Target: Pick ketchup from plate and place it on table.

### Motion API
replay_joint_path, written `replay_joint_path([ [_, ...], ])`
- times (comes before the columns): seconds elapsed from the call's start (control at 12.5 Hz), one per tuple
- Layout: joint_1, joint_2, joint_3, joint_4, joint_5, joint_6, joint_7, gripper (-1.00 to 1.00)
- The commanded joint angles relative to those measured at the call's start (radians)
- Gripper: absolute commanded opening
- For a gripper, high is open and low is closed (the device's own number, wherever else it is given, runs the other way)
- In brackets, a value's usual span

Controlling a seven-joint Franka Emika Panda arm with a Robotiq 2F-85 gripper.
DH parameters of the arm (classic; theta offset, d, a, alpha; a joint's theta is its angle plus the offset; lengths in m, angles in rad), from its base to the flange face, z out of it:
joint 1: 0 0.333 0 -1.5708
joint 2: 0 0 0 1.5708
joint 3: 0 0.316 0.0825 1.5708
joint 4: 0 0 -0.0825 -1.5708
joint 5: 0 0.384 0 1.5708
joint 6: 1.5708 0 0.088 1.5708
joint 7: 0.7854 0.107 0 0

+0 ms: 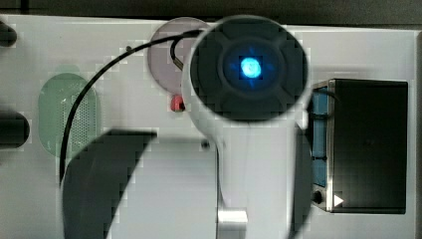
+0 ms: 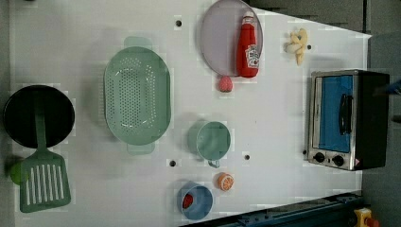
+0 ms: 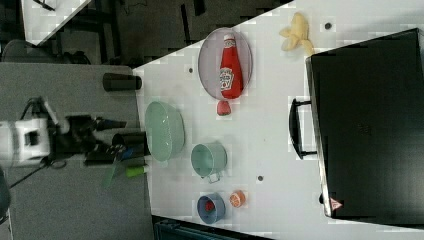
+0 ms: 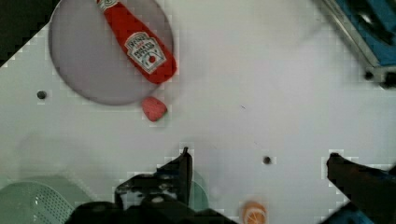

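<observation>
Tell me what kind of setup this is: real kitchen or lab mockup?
Likely a lab tabletop mocked up as a play kitchen: a white table with small holes carries a toy-looking ketchup on a plate, a small toaster oven and a green colander.

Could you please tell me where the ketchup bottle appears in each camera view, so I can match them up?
Top view: I cannot make it out.
Left view: ketchup lying on the plate, top centre.
Right view: ketchup on the plate, upper centre.
Wrist view: ketchup on the plate.
Shared landmark: small red lump beside the plate's rim.
</observation>
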Motion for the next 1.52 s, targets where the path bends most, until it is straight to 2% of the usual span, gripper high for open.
replay_joint_path([
  [0.08,0.001,0.108,0.023,-0.026,0.003,0.053,-0.070,1.00],
  [0.48,0.010,0.273,0.026,-0.026,0.003,0.216,-0.268,1.00],
  [0.96,0.019,0.464,0.026,-0.025,0.000,0.524,-0.605,1.00],
  [1.52,0.041,0.649,0.026,-0.021,-0.005,0.731,-0.639,1.00],
])
